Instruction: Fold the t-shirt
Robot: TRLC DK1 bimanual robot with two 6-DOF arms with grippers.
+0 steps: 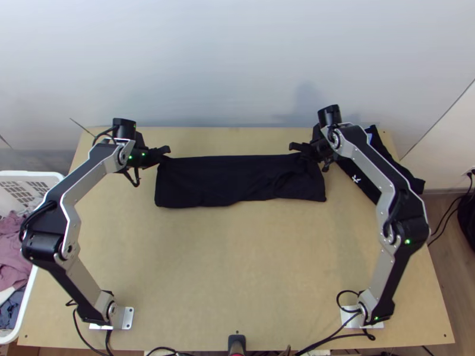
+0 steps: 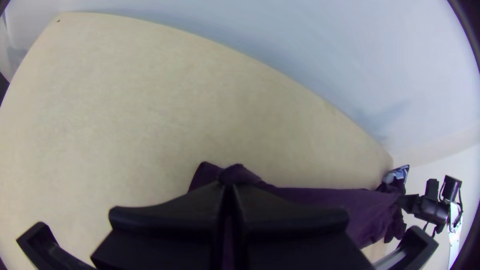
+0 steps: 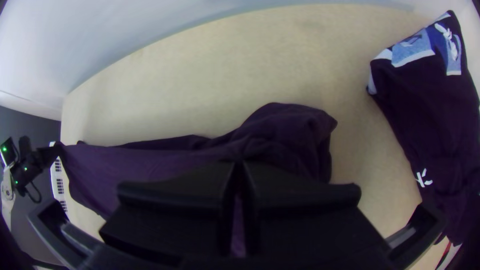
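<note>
Top view: t-shirt (image 1: 237, 181) is a dark, narrow strip set close to the table's far edge (image 1: 237, 129), folded down by the look of it (layer count: can't tell). Both my jaws are closed on it: L gripper (image 2: 228, 186) pinches the strip's side facing that edge near its L end, R gripper (image 3: 240, 164) the same side near its R end, w/ loose cloth bunched past the grip.

Step in hand, I'd judge: bring that gripped side over to finish this fold. To do it well, keep L & R at equal height and equal dist. from the far edge, w/ just enough pull btwn them to take out slack; too much & a pinch may slip. Move both tog., slowly, so the side lands straight on the layers beneath. Lower till cloth rests, then open both at once & back straight off, w/o dragging the top layer. R end needs most care: it's lumpy, prob. wants smoothing after release.

Orientation: long axis runs L–R, roughly parallel to the far edge. Which end is collar vs. hem, can't tell. Past the strip's R end, by the far edge, lies another dark garment (image 3: 430, 115); I'd keep R's exit clear of it.
</note>
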